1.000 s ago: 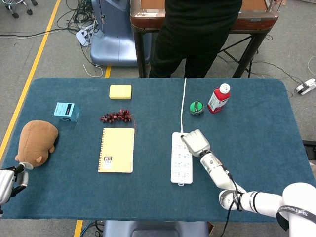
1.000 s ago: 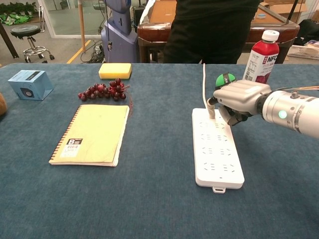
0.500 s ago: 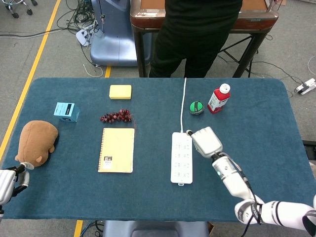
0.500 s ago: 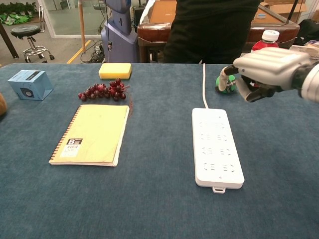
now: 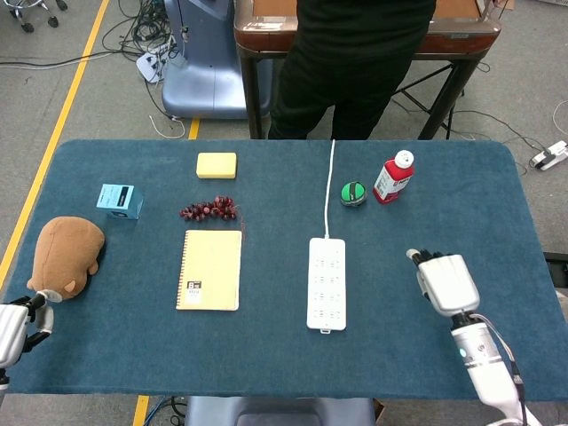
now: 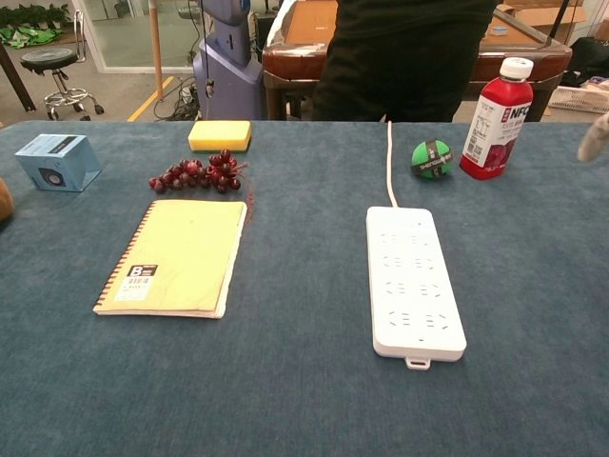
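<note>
The right robot hand (image 5: 446, 282) has drawn back from the white power strip (image 5: 326, 281): a second ago its fingers sat at the cord end of the strip, half a second ago it was lifted just beside that end, and now it hangs well apart to the right, over bare blue worktop (image 5: 266, 355). It holds nothing; its fingers look loosely curled, though how far I cannot tell for sure. In the chest view only a pale fingertip shows at the right edge. The strip lies flat where it was, its white cord (image 5: 330, 182) running away toward the far edge, so I judge the contact with the strip to be over and the arm retreating.

The left robot hand (image 5: 16, 327) sits at the near left corner, just beside the brown plush toy (image 5: 66, 256), unmoved and empty, fingers partly bent.

Readable writing: the red bottle (image 6: 496, 118) shows "NFC"; the yellow spiral notebook (image 6: 177, 255) bears a label with a large "B"; other print is too small
</note>
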`<state>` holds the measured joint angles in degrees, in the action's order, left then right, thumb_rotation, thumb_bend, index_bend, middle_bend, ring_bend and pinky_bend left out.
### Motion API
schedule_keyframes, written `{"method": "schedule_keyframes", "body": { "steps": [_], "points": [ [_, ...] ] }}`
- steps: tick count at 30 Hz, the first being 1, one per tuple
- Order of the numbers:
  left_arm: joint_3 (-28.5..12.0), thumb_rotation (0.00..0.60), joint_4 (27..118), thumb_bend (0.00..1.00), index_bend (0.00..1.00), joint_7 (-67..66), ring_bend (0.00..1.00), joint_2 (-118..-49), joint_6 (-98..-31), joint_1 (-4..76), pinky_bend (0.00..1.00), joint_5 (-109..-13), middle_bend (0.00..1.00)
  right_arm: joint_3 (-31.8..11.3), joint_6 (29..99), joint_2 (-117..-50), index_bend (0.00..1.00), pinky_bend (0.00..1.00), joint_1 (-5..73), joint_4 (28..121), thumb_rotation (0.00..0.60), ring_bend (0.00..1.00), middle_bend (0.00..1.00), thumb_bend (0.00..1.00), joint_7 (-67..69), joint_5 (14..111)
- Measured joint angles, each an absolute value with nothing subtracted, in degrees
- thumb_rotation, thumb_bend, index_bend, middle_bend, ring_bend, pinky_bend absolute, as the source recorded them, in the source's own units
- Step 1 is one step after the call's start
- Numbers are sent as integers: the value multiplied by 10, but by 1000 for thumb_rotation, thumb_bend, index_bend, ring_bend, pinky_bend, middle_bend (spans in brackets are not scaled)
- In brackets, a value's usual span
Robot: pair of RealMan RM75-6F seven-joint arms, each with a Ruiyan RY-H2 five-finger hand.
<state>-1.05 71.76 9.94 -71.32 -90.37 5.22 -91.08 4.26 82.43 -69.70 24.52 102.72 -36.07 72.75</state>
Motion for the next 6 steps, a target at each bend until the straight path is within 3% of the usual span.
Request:
{"method": "schedule_keyframes", "body": {
  "steps": [6],
  "points": [
    [-8, 600, 715, 606, 532, 95, 626, -716, -905, 53, 896, -915, 709, 57, 865, -696, 313, 685, 193, 996, 600, 550, 447, 497, -283, 763]
  ]
}}
